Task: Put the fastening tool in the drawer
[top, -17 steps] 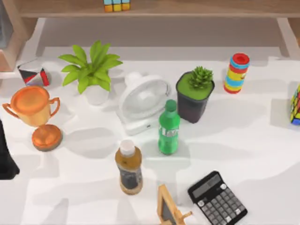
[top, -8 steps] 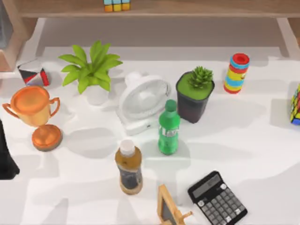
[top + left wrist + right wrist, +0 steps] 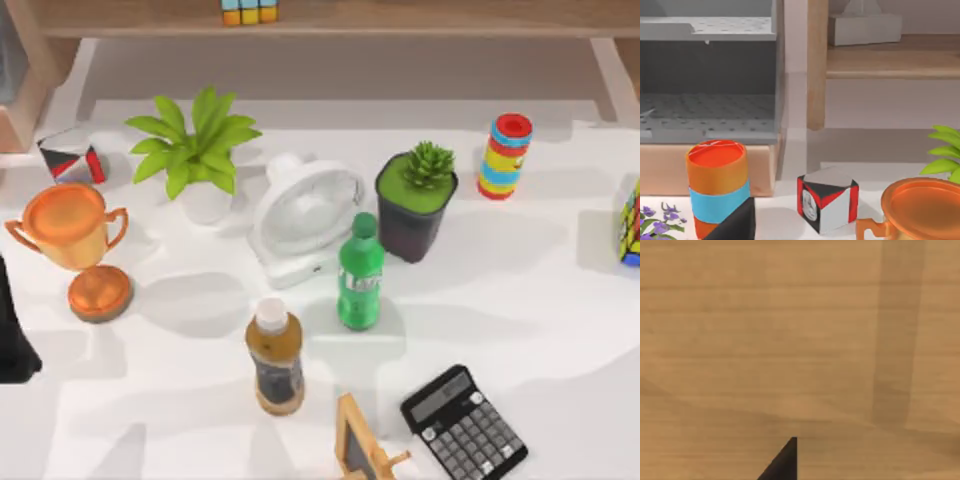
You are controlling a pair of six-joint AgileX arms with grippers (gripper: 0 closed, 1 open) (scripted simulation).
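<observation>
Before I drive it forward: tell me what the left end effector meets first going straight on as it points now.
Probably the red, black and white cube or the space beside it; beyond that stands the wooden post. Depth is unclear.

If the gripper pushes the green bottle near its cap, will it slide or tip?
Probably tip: the green bottle stands upright, tall on a narrow base. If it falls, its round body may roll toward the white fan or calculator.

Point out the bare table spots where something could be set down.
Free: the wide patch right of the black pot, between the ring stack and the calculator; also the near-left corner below the trophy. Crowded: the middle, where fan, green bottle and brown bottle cluster.
</observation>
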